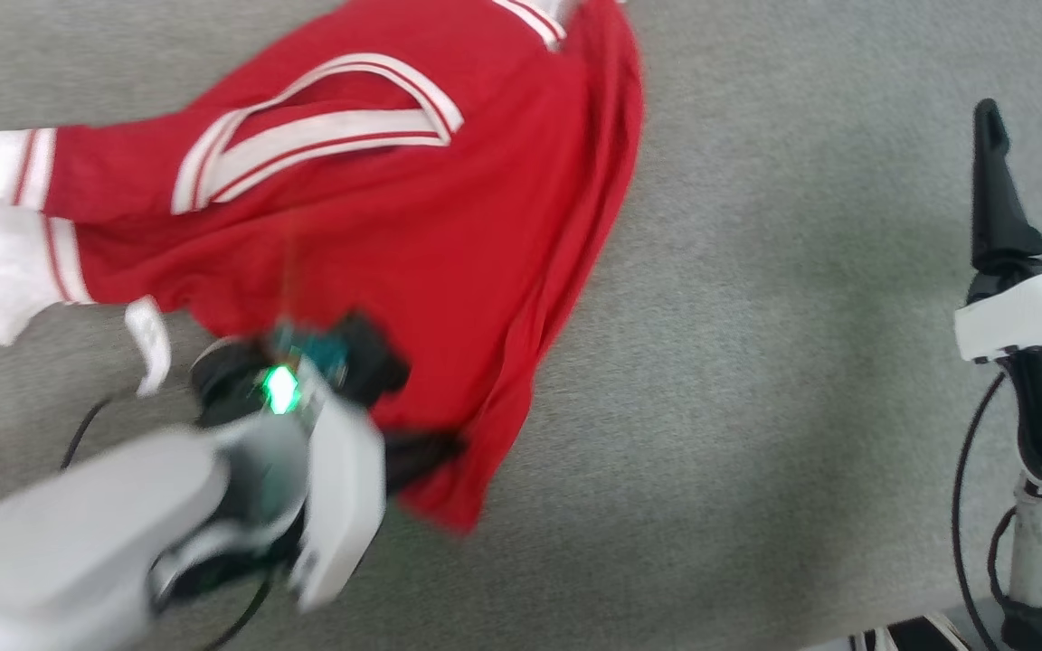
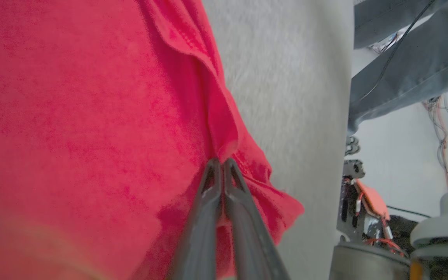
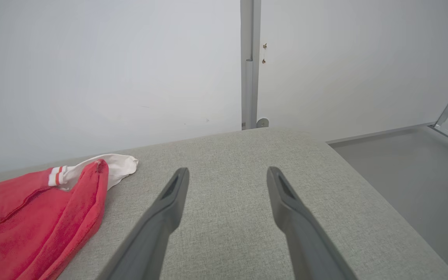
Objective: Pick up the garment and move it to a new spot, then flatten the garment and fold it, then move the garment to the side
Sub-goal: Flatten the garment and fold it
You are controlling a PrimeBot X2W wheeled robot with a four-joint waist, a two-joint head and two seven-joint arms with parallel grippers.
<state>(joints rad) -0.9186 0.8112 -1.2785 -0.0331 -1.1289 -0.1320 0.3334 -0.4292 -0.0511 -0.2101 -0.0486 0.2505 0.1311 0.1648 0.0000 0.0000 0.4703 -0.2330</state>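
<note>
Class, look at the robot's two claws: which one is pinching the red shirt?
The left claw: shut on a fold of the garment; the right claw stands open, apart from it.

Bare grey bench (image 1: pixel 756 380) lies open between the garment (image 1: pixel 412 235), spread over the left, and the right gripper (image 1: pixel 1032 113) at the right edge; the left forearm (image 1: pixel 78 542) blocks the near-left corner, and a wall (image 3: pixel 91 77) stands behind the far edge
</note>
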